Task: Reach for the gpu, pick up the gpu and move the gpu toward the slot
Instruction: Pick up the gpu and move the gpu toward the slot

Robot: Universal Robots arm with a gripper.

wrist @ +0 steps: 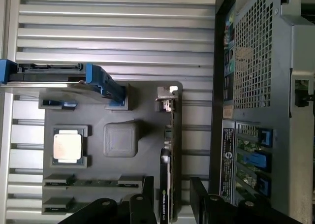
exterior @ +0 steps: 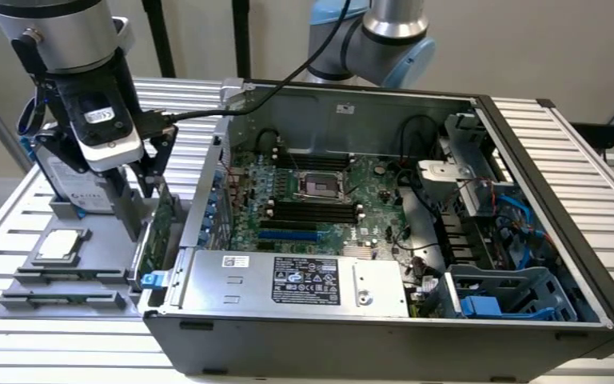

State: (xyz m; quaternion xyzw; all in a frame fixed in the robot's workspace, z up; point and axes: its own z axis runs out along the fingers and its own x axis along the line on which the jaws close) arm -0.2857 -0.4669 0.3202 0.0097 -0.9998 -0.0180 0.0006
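I see the graphics card (wrist: 169, 157) standing on its long edge in the grey tray (wrist: 147, 93), its metal end bracket (wrist: 166, 98) at the end farthest from the claw (wrist: 172, 197). From the wrist camera the card runs straight into the gap between the two black fingers (wrist: 142, 202), with a sliver of daylight on each side, so I read the claw as wide open, straddling the near end of the card and gripping nothing. In the exterior view the claw (exterior: 143, 210) hangs low over the tray (exterior: 73, 308), with the green card (exterior: 157, 232) right under it. Just beside the claw, on the card's outer side, is the open computer case (exterior: 392, 264), whose perforated back panel (wrist: 256, 61) runs along the wrist picture; its motherboard (exterior: 318, 196) lies well apart from the claw inside the case. On the claw's other side, away from the case, the tray holds a raised grey square block (wrist: 120, 139) close by, then a small silver processor chip (wrist: 67, 147) farther off, with two memory sticks (wrist: 93, 182) beside them. Farther along the tray past the block stands a hard drive in a blue frame (wrist: 64, 76). Everything rests on a ribbed metal table (wrist: 113, 32).
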